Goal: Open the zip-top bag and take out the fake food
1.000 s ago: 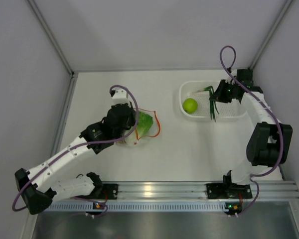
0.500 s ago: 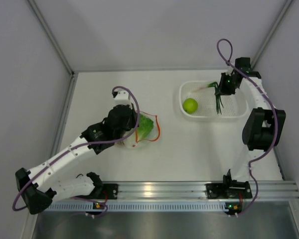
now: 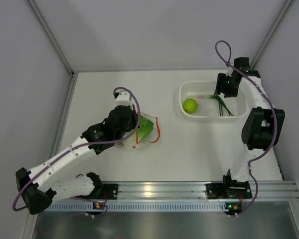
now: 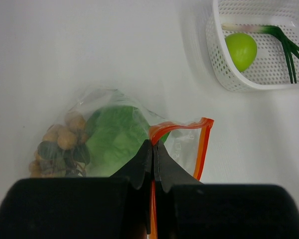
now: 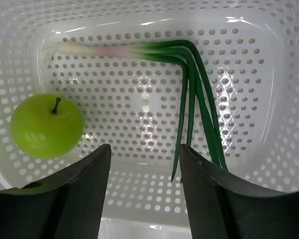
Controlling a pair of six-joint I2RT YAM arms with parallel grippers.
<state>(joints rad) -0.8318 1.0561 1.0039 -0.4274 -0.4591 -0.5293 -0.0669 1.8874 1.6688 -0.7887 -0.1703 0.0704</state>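
The clear zip-top bag [image 3: 145, 130] [image 4: 189, 137] lies left of centre, its orange-red zip strip [image 4: 204, 142] gaping. Green lettuce [image 4: 114, 137] and a brown cluster of balls [image 4: 62, 139] are inside it. My left gripper [image 4: 153, 144] [image 3: 132, 127] is shut on the bag's zip strip. The lime-green fruit [image 3: 190, 105] [image 5: 46, 125] and a green onion [image 5: 189, 84] [image 3: 222, 103] lie in the white basket [image 3: 239, 113]. My right gripper [image 5: 144, 149] [image 3: 224, 89] hangs open and empty above the basket.
The white perforated basket [image 4: 214, 55] stands at the back right. Grey walls close in the table on three sides. A metal rail [image 3: 154, 191] runs along the near edge between the arm bases.
My right gripper has let go of the green onion, which now lies flat in the basket, and has drawn back. My left gripper still holds the bag, almost unmoved.
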